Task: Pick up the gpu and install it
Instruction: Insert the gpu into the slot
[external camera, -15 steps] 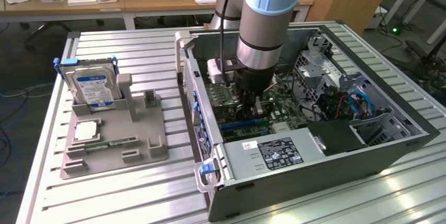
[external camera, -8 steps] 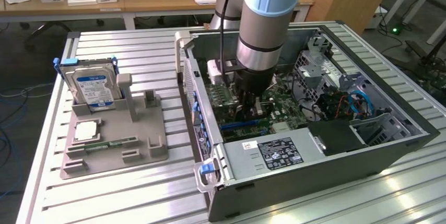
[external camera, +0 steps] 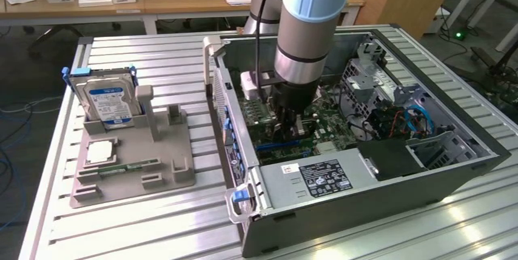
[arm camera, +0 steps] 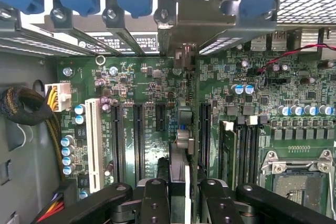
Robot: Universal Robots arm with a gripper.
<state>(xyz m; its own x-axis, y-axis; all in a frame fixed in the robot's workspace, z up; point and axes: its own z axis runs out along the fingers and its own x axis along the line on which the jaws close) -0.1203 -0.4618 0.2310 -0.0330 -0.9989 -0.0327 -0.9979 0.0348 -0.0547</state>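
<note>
Slatted worktop carries an open case; inside, the pincer grips the gpu edge-on over the board's slots. If it sits off-line, pressing could jam it.

The gpu, a thin dark card seen edge-on in the wrist view, stands upright on the green motherboard inside the open computer case, its pale metal bracket at the rear slot wall, between black expansion slots.
</note>
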